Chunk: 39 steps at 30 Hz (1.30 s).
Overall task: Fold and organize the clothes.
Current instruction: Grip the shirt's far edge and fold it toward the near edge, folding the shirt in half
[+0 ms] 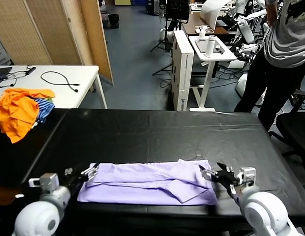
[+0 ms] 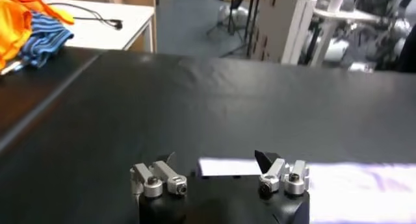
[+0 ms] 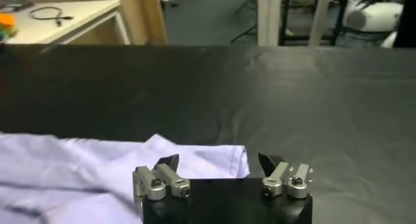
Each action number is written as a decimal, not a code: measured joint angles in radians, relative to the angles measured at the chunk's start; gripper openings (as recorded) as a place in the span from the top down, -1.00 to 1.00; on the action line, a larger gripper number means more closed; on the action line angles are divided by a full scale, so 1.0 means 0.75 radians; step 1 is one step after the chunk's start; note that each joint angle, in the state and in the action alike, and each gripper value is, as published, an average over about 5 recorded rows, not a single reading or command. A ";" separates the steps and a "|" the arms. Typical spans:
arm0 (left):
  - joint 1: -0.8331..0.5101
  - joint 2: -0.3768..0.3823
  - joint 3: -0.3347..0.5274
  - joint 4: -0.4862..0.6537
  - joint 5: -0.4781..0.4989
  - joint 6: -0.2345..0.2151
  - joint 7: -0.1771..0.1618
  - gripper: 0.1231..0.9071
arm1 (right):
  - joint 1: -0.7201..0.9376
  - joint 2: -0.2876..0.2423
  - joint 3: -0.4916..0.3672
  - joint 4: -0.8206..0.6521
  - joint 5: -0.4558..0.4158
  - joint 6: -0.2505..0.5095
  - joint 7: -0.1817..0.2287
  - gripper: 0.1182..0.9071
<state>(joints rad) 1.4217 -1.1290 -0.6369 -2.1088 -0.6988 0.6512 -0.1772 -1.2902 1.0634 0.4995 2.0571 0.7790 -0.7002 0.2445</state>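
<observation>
The lavender T-shirt [image 1: 150, 183] is already folded into a long band on the near part of the black table [image 1: 157, 130], while the left gripper [image 1: 88, 173] and the right gripper [image 1: 211, 173] are held open and empty at its two ends, so further folds seem to be left.

I see even, fairly bright overhead room light giving soft sheen on the black table [image 1: 157, 132], faint shadows, and both wrist views blurred, especially toward the background beyond the table's far edge.

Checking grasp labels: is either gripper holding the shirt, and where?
Nothing held: left gripper and right gripper are open at the lavender T-shirt ends.
</observation>
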 joint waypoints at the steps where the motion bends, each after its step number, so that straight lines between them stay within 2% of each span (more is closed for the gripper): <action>1: -0.013 -0.002 0.005 0.018 -0.002 -0.001 0.000 -1.00 | 0.007 0.006 -0.003 -0.011 -0.001 0.001 0.004 -1.00; 13: -0.062 -0.017 0.023 0.137 -0.023 -0.006 -0.002 -1.00 | 0.033 0.059 -0.022 -0.087 -0.031 0.007 0.009 -0.95; 17: -0.055 -0.018 0.025 0.143 -0.026 -0.005 -0.006 -1.00 | 0.036 0.064 -0.023 -0.100 -0.038 0.009 0.001 -0.59; 20: -0.042 -0.016 0.032 0.136 -0.024 -0.002 -0.008 -0.97 | 0.039 0.072 -0.022 -0.109 -0.041 0.009 -0.005 -0.20; 23: -0.031 -0.013 0.042 0.128 -0.021 0.000 -0.010 -0.73 | 0.036 0.081 -0.021 -0.116 -0.045 0.009 -0.010 0.26; 25: -0.030 -0.014 0.047 0.131 -0.020 0.000 -0.014 -0.43 | 0.034 0.084 -0.019 -0.119 -0.048 0.010 -0.012 0.60; 28: -0.031 -0.016 0.050 0.136 -0.019 0.001 -0.024 0.06 | 0.033 0.091 -0.017 -0.121 -0.066 0.031 -0.013 0.90; 33: -0.023 0.005 0.047 0.125 -0.026 -0.001 -0.022 0.76 | 0.037 0.110 -0.015 -0.128 -0.110 0.103 -0.001 0.94; 35: -0.029 0.014 0.046 0.128 -0.026 -0.004 -0.017 0.90 | 0.041 0.116 -0.015 -0.134 -0.112 0.118 0.003 0.94; 39: -0.056 0.033 0.059 0.149 -0.022 -0.015 -0.002 0.91 | 0.044 0.121 -0.014 -0.141 -0.111 0.116 -0.004 0.88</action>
<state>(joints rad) 1.3793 -1.1041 -0.5924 -1.9967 -0.7156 0.6397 -0.1784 -1.2573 1.1544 0.4893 1.9511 0.6955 -0.6130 0.2413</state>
